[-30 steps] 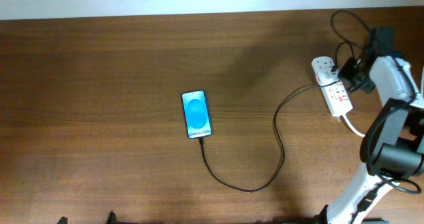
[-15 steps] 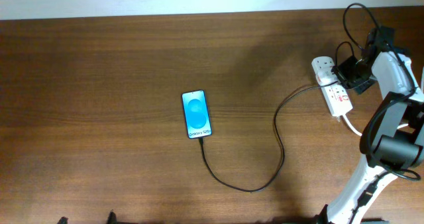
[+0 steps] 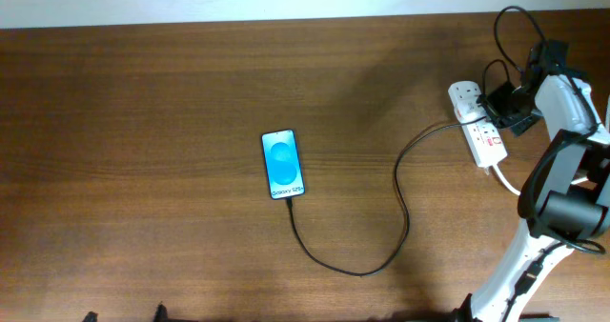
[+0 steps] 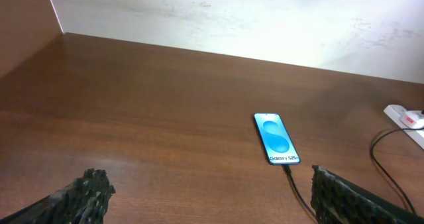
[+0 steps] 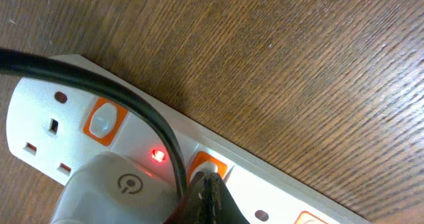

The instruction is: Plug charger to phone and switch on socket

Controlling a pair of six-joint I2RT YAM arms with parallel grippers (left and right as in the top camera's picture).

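Since a second ago the right arm has sunk slightly at the far right edge of the brown wooden counter [image 3: 143,170]. The loop of black lead above the arm has swung right. The phone and the cable on the counter lie as they did.

The right end effector [image 3: 502,105] hangs over the socket [image 3: 464,93], a short white oblong power strip with orange-red switches. The socket lies at the counter's far right, and a thick white cord [image 3: 505,181] leaves its near end. In the right wrist view, the dark fingers [image 5: 207,197] are pressed together into one narrow tip with nothing held between them. The tip touches the second orange switch [image 5: 207,164], and a small red light [image 5: 158,156] glows just beside it on the strip. The first orange switch [image 5: 101,121] sits further along the strip, apart from the tip.

The charger [image 3: 405,208] is a thin long black cable running from a small white plug adapter [image 5: 112,184] seated in the socket. It curves down across the counter and loops back to the phone's near edge, where its tip is plugged in.

The phone [image 3: 283,164] is a slim rectangular smartphone with a black frame and a bright blue screen reading "Galaxy S25". It lies flat near the counter's middle, well apart from the socket.

The left end effector [image 4: 205,187] hovers high at the near edge with its jaws spread wide, holding nothing. The phone lies beyond it.
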